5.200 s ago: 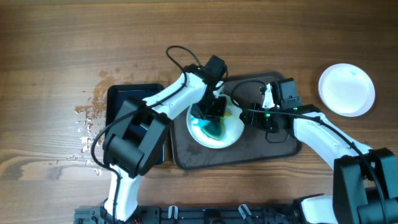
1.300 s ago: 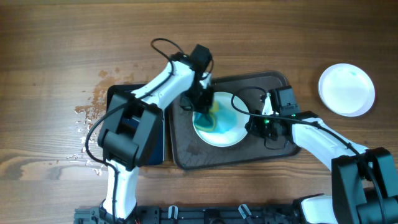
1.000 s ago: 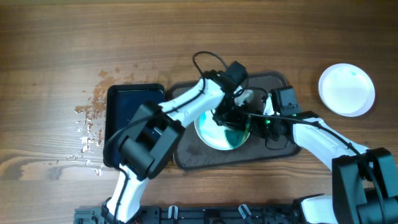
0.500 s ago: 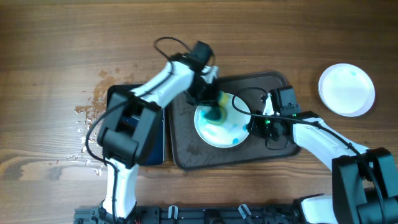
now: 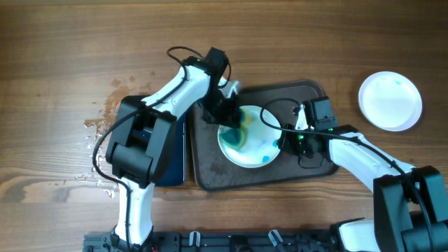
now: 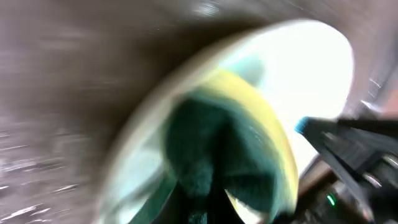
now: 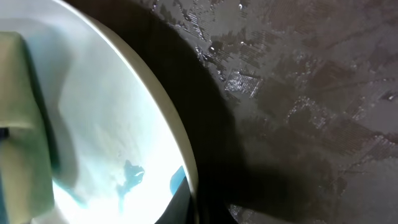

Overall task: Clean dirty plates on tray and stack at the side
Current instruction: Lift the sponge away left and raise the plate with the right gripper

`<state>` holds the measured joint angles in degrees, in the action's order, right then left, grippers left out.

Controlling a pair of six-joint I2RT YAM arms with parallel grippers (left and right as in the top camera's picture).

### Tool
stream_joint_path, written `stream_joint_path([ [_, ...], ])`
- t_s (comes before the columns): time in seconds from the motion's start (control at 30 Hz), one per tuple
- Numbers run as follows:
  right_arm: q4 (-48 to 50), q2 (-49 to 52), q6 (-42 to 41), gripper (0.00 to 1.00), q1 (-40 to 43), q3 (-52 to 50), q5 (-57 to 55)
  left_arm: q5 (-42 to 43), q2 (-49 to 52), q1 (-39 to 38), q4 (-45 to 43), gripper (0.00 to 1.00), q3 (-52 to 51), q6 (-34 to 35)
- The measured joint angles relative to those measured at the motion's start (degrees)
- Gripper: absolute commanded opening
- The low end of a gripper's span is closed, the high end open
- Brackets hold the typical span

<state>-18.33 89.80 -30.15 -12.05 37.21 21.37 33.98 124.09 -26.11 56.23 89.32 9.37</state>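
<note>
Nearest the robot's base, the near rim of the tray (image 5: 210,168) runs across the middle of the desk (image 5: 336,35). Just to its left lies a narrower dark blue tray (image 5: 157,150), partly covered by the left arm. Pale flecks (image 5: 98,143) are scattered over the wood left of that.

On the brown tray sits the dirty plate (image 5: 255,147), nearer the tray's left end than its right. Its near-left part carries a teal wash, and a darker teal blob (image 5: 263,159) sits near its near rim.

The right tool (image 5: 285,138) is at the plate's right edge, clenched on the rim. In the right wrist view the rim (image 7: 180,143) runs down to a dark finger at the lower edge of the picture, and a broad shadow falls on the wet-looking tray floor (image 7: 298,93) beside it.

A little farther, the left tool (image 5: 229,117) grasps a sponge (image 5: 245,117), yellow with a dark green face. The sponge is pressed on the plate's far-left part. The left wrist view is blurred but shows the sponge (image 6: 249,143) against the white dish (image 6: 311,74).

Farthest off, well apart to the right of the tray, a plain white plate (image 5: 390,100) lies alone on the wood.
</note>
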Motion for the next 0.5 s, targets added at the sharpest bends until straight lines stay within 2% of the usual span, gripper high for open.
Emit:
stream_joint_path([
  [0.13,-0.11,0.0,-0.02,0.05,0.0,0.0,0.02,9.92,0.0,-1.55,-2.01,0.04,-0.02,-3.34],
  [0.27,-0.11,0.0,0.0,0.05,0.0,0.0,0.02,12.98,-0.04,-0.85,-2.01,0.04,-0.02,-3.85],
  [0.37,-0.11,0.0,0.02,0.05,0.0,0.0,0.02,8.28,-1.07,1.07,-1.57,0.04,-0.02,-1.57],
  [0.5,-0.17,0.0,0.63,0.05,0.0,0.0,0.02,-9.57,-8.92,4.66,2.05,0.04,-0.02,3.82],
])
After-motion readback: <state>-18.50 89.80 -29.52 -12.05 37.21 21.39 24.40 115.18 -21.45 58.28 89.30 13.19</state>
